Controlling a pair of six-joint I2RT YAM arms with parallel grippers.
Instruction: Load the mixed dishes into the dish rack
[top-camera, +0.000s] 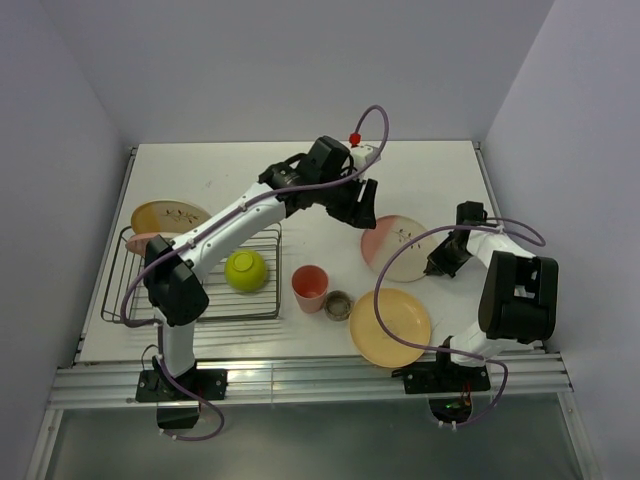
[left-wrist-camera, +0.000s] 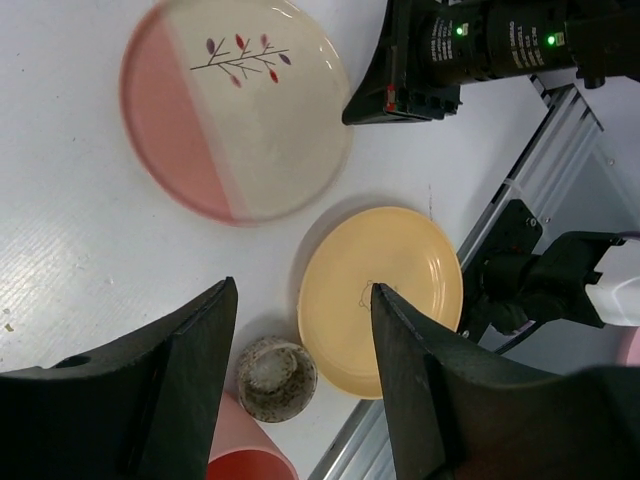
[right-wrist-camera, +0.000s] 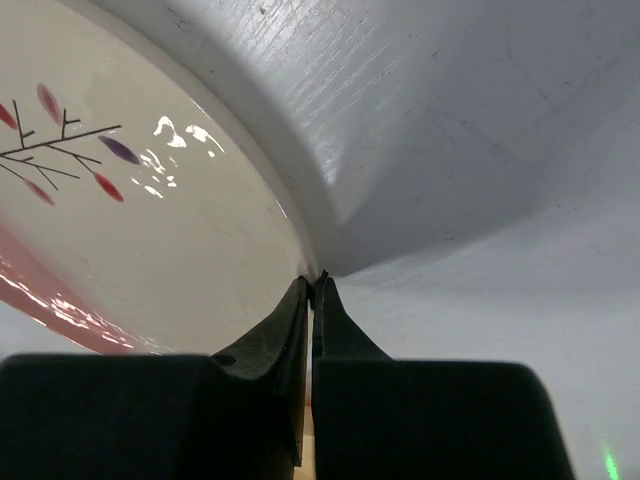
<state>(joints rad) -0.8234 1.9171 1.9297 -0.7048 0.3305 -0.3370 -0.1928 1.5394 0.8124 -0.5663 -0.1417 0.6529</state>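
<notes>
The cream-and-pink plate (top-camera: 395, 247) with a sprig drawing lies right of centre; it also shows in the left wrist view (left-wrist-camera: 235, 110) and the right wrist view (right-wrist-camera: 150, 210). My right gripper (top-camera: 437, 262) (right-wrist-camera: 312, 285) is shut on its right rim. My left gripper (top-camera: 355, 212) (left-wrist-camera: 303, 290) is open and empty, hovering above the plate's left side. The yellow-orange plate (top-camera: 390, 327) (left-wrist-camera: 380, 300), tiny grey-brown cup (top-camera: 338, 305) (left-wrist-camera: 277, 378) and pink cup (top-camera: 310, 288) (left-wrist-camera: 245, 450) stand on the table. The dish rack (top-camera: 200, 310) holds the yellow-green bowl (top-camera: 246, 270).
A cream plate with a sprig (top-camera: 170, 217) and a pink plate's rim (top-camera: 145, 242) sit at the rack's far left corner. Grey walls close the table at the back and sides. A metal rail (top-camera: 310, 380) runs along the near edge.
</notes>
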